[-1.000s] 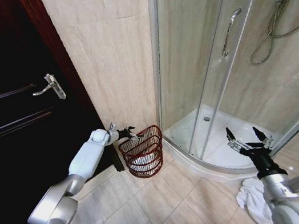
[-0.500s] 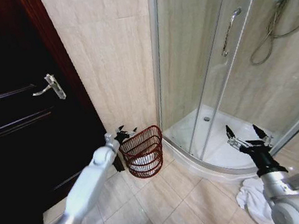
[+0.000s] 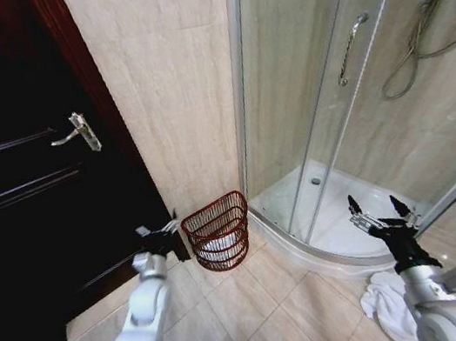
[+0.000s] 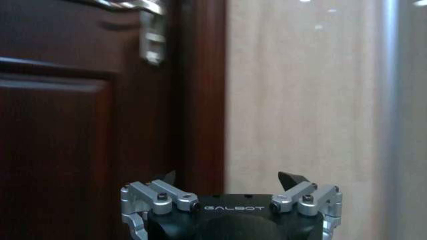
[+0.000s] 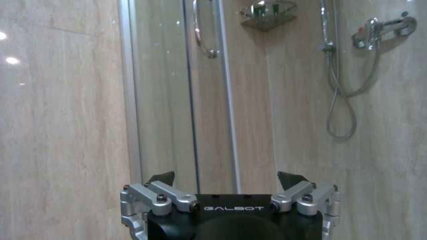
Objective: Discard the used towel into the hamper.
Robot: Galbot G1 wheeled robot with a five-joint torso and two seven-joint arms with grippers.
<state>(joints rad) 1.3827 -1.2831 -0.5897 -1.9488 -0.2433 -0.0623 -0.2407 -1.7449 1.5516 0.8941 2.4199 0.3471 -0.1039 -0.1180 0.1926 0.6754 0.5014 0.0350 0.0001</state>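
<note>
The reddish-brown wire hamper (image 3: 217,228) stands on the floor tiles against the beige wall, beside the shower's curved base. A white towel (image 3: 220,246) lies inside it. My left gripper (image 3: 159,229) is open and holds nothing; it sits just left of the hamper's rim, in front of the dark door. In the left wrist view the left gripper (image 4: 230,177) faces the door edge and the wall. My right gripper (image 3: 379,213) is open and holds nothing, raised over the shower base; the right gripper (image 5: 227,177) faces the glass. Another white cloth (image 3: 382,300) lies on the floor by my right arm.
A dark wooden door (image 3: 19,189) with a metal handle (image 3: 77,131) fills the left side. The glass shower enclosure (image 3: 330,99) with its raised white base (image 3: 312,248) takes up the right. Open floor tiles (image 3: 235,310) lie in front of the hamper.
My left arm has drawn back from the hamper's rim, moving left and toward me, with its gripper open. The right arm has hardly moved.
</note>
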